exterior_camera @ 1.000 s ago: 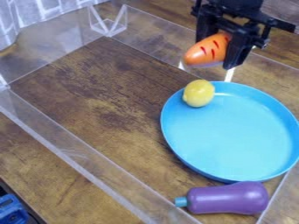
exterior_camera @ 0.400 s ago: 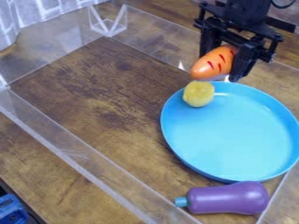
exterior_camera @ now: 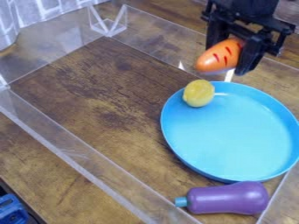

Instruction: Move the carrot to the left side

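The orange carrot with dark ridge lines hangs in the air above the far right of the wooden table, tilted, its pointed end toward the left. My black gripper comes down from the top edge and is shut on the carrot's thick end. The carrot's leafy top is hidden behind the fingers. Below and a little nearer, a yellow lemon rests on the left rim of the blue plate.
A purple eggplant lies at the front right beside the plate. Clear plastic walls fence the table on the left, front and back. Bare wood spreads left of the plate.
The gripper with the carrot has shifted slightly right and up, away from the lemon. Lemon, plate and eggplant have stayed put.
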You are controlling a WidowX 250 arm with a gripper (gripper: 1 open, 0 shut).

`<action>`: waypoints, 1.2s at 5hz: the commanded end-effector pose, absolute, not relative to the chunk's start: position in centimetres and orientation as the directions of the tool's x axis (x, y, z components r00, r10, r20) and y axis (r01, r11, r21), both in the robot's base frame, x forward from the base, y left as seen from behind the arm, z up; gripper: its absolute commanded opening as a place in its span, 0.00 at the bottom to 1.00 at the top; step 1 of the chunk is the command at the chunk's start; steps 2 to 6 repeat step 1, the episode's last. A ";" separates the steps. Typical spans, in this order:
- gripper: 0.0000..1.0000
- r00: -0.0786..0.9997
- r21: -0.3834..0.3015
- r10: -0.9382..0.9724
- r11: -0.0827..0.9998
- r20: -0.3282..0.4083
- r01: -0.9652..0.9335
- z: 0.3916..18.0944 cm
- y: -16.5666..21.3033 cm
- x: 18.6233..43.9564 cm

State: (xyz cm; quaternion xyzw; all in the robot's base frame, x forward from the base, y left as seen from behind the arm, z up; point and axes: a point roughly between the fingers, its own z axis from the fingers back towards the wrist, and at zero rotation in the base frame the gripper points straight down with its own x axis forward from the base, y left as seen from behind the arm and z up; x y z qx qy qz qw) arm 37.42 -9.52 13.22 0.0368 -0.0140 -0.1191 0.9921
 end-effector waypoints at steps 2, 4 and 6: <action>0.00 0.962 0.086 -0.234 0.971 0.142 0.224 17.6 -7.8 38.5; 0.00 0.962 0.086 -0.234 0.971 0.142 0.224 17.6 -7.8 38.5; 0.00 0.962 0.086 -0.234 0.971 0.142 0.224 17.6 -7.8 38.5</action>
